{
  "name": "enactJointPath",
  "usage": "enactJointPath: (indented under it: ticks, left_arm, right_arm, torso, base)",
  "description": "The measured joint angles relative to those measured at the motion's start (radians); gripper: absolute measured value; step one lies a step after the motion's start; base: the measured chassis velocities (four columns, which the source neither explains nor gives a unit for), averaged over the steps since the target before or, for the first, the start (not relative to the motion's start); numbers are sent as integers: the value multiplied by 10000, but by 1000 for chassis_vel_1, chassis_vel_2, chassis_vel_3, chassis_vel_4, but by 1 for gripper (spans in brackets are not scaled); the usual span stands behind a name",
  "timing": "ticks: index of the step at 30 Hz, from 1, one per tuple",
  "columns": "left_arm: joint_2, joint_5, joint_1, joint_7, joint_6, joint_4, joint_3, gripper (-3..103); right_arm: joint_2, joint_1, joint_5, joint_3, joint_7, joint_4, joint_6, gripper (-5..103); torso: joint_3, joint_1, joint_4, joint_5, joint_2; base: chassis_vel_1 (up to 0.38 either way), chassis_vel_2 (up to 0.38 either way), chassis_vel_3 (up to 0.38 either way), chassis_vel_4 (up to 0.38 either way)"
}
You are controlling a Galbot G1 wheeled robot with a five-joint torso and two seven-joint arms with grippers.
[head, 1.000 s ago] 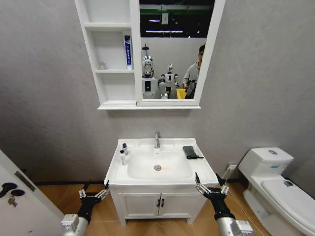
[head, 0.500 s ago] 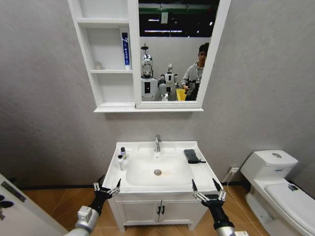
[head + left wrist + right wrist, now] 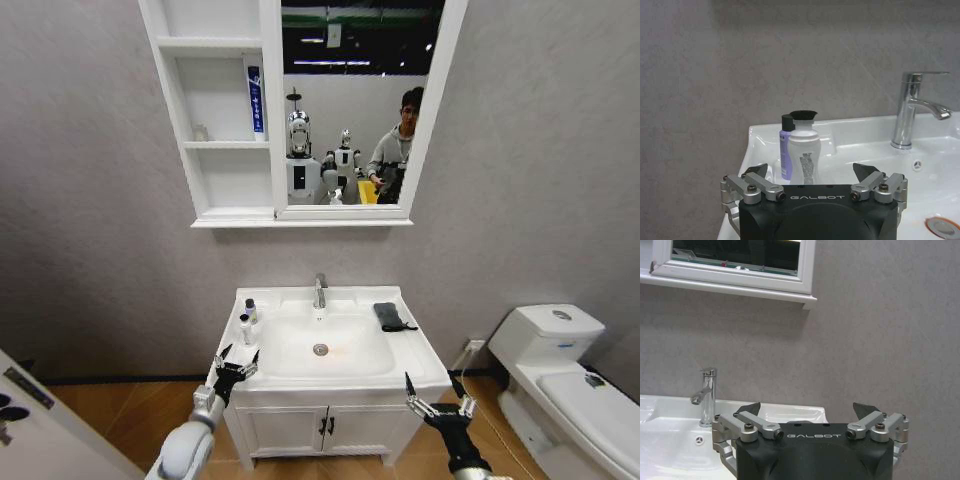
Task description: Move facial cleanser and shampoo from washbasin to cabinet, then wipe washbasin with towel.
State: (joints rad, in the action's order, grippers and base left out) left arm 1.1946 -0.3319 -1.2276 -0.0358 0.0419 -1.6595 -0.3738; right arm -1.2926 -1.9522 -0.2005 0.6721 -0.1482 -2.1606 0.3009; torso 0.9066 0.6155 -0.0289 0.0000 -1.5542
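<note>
The white washbasin [image 3: 415, 350] stands centred below the wall cabinet [image 3: 215, 110]. Two small black-capped bottles sit on its left rim, one white [image 3: 244, 328] [image 3: 804, 155] and one purple [image 3: 252, 306] [image 3: 784, 157]. They are the facial cleanser and shampoo, but I cannot tell which is which. The dark towel [image 3: 390, 316] lies folded on the right rim. My left gripper [image 3: 235, 365] [image 3: 810, 168] is open at the front left corner, facing the bottles from just short of them. My right gripper [image 3: 438, 402] [image 3: 807, 408] hangs open, low, off the front right corner.
A chrome tap [image 3: 320, 290] [image 3: 910, 110] [image 3: 705, 395] rises at the back of the bowl. A blue-and-white tube [image 3: 256, 100] stands on the cabinet's middle shelf. Under the basin is a two-door vanity [image 3: 320, 428], with a toilet [image 3: 560, 365] to the right.
The head view shifted first, so the camera moved. Since then my left gripper has dropped and moved right to the basin's front left corner. My right gripper has dropped a little.
</note>
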Motion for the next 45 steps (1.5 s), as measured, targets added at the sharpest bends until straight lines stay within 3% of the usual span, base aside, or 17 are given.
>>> enactJointPath:
  ticks: [5,11,14,16,17,19,20,27,30,34,40,42,43,45]
  left_arm:
    - [130,-135,1115,-152,77,1033,254,97]
    - [315,-69,1495,-278,11,1547,314,97]
    - [433,-61,1618,-343,-29,1762,303,89]
    - [441,-77,1612,-348,-50,1774,278,77]
    - [441,-77,1612,-348,-50,1774,278,77]
    - [397,-140,1551,-279,-57,1742,262,66]
    - [397,-140,1551,-279,-57,1742,262,66]
    - [168,-158,1250,-63,-125,1392,96,35]
    - [95,-180,1175,-64,-126,1226,52,32]
    - [-283,-395,929,-161,-24,615,-148,29]
    - [-1310,-1206,776,-625,617,-1135,-406,29]
    - [-2237,-1946,1038,-1123,1206,-2290,-520,29]
    - [-2237,-1946,1038,-1123,1206,-2290,-520,29]
    - [-3428,-3075,1602,-1708,1773,-3028,-581,29]
  right_arm:
    - [33,61,-527,623,-15,12,0,100]
    - [36,56,-639,724,-18,19,7,100]
    - [32,62,-698,747,-27,13,9,100]
    - [50,78,-765,796,-30,6,9,100]
    - [50,78,-765,796,-30,6,9,100]
    - [64,124,-796,842,-59,13,8,100]
    - [64,124,-796,842,-59,13,8,100]
    - [77,190,-853,902,-98,30,0,100]
    - [65,204,-854,884,-100,45,-1,100]
    - [27,321,-852,668,-176,92,-26,100]
    - [1,490,-826,396,-224,149,-70,100]
    - [3,596,-815,288,-228,208,-116,100]
    - [3,596,-815,288,-228,208,-116,100]
    - [14,712,-806,218,-229,304,-133,100]
  torso:
    - [1,1,0,1,0]
    - [1,0,2,0,0]
    - [0,0,1,0,0]
    - [0,1,1,1,0]
    - [0,1,1,1,0]
    - [0,0,1,0,0]
    - [0,0,1,0,0]
    - [0,-1,2,-2,0]
    - [0,-1,2,-2,0]
    - [-1,-2,2,-3,0]
    - [-1,-2,2,1,0]
    - [-1,-2,3,-4,-1]
    - [-1,-2,3,-4,-1]
    - [-1,-2,2,1,-1]
  base:
    - [0,0,0,0]
    - [0,0,0,0]
    - [0,0,0,0]
    - [0,0,0,0]
    - [0,0,0,0]
    - [0,0,0,0]
    - [0,0,0,0]
    - [0,0,0,0]
    - [0,0,0,0]
    - [0,0,0,0]
    - [0,0,0,0]
    - [0,0,0,0]
    - [0,0,0,0]
    - [0,0,0,0]
